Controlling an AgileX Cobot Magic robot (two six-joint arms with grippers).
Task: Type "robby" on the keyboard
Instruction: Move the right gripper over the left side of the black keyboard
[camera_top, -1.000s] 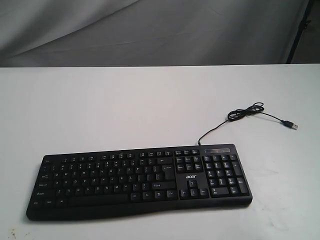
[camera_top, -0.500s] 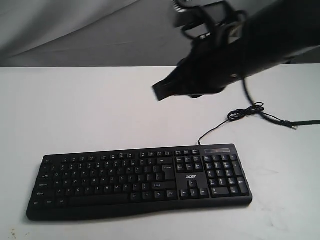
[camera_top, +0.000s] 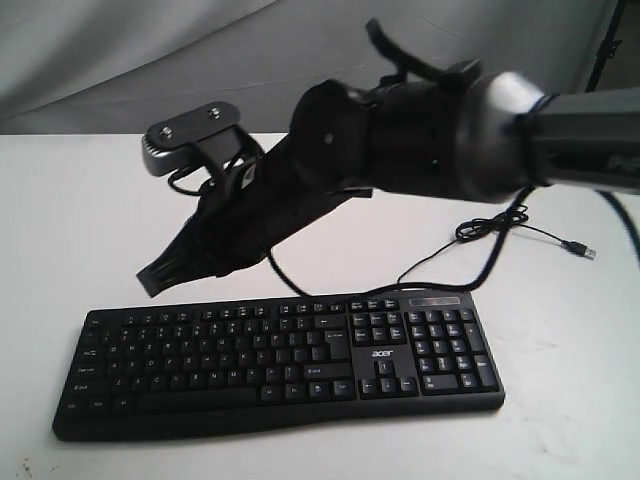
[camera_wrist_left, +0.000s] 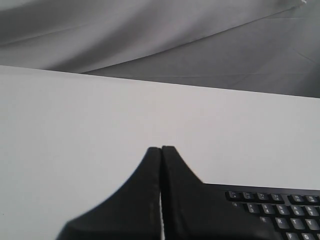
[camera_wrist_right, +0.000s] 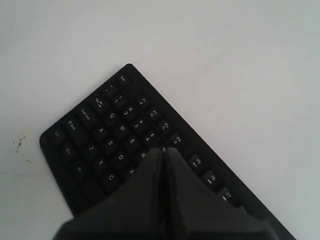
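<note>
The right gripper (camera_top: 152, 282) hovers over the keyboard (camera_top: 280, 362), ready for typing.
The keyboard lies flat on the counter (camera_top: 90, 200), keys upward. The arm reaches across and slants down, its gripper pressed together into one narrow tip, probably to hit single keys; the left gripper (camera_wrist_left: 161, 148) is pressed together too.

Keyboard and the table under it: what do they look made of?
The keyboard looks like moulded black plastic: a dull, even shell with white legends on the keys. The table has a smooth, matte white top, perhaps laminate or painted board; the pictures do not show which.
</note>
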